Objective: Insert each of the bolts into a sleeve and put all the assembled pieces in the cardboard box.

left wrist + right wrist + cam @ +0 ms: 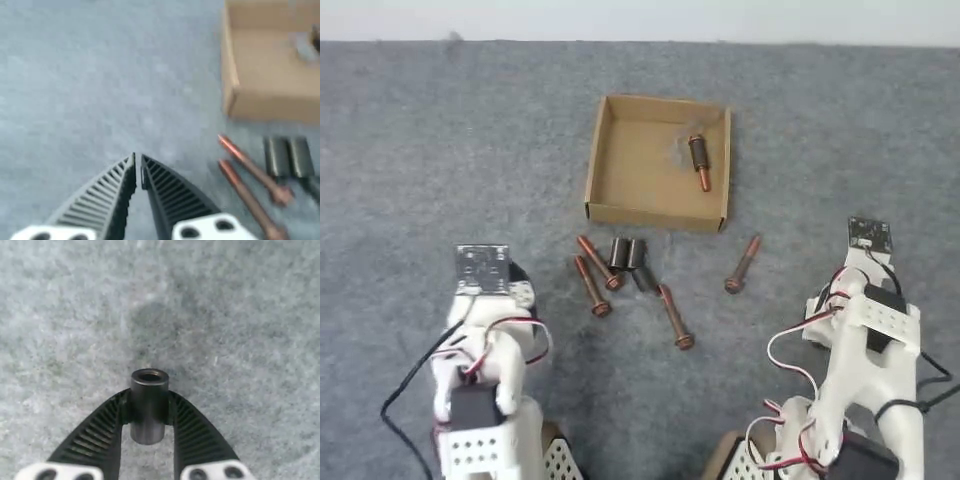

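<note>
Right gripper [148, 401] clamped around sleeve [148, 412] at its fingertips, left gripper [138, 159] nearly closed, two bolts [250, 169] lying near it

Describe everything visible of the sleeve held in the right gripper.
The sleeve is a short, dark cylinder, metal by its dull sheen, with a round bore open at the end pointing away from the wrist; the bore looks empty. The right gripper is shut on it: the black ribbed fingers press its two sides near their tips, and both its ends stick out past them. Grey carpet lies behind it; whether it touches the carpet cannot be told.
</note>
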You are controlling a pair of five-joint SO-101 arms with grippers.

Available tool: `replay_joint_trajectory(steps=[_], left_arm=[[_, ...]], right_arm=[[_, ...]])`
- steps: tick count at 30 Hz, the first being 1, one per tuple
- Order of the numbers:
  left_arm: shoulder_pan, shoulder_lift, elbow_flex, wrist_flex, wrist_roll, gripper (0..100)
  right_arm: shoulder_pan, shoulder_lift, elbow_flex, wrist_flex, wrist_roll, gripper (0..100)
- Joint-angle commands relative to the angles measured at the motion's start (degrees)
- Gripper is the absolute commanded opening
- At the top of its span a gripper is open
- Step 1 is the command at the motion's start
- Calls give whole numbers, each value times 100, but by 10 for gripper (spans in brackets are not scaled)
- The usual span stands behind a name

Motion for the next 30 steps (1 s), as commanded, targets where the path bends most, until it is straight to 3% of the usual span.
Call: replay_joint_trajectory(steps=[1, 5, 13, 19, 25, 30], left_arm=[[-211, -35, -1156, 343, -97, 12], [-202, 668, -1982, 404, -149, 12], [-211, 3921, -4180, 580, -158, 12], [-149, 5389, -5288, 809, -149, 12], [774, 5846, -5420, 774, -229, 12], [1837, 6110, -5420, 791, -967, 12]], right_arm=[[31, -277, -26, -119, -44, 7], [31, -277, -18, -198, -62, 7], [31, -277, -18, -198, -44, 7], [22, -277, -18, -207, -44, 7], [22, -277, -18, -215, -44, 7], [22, -277, -18, -215, -44, 7]])
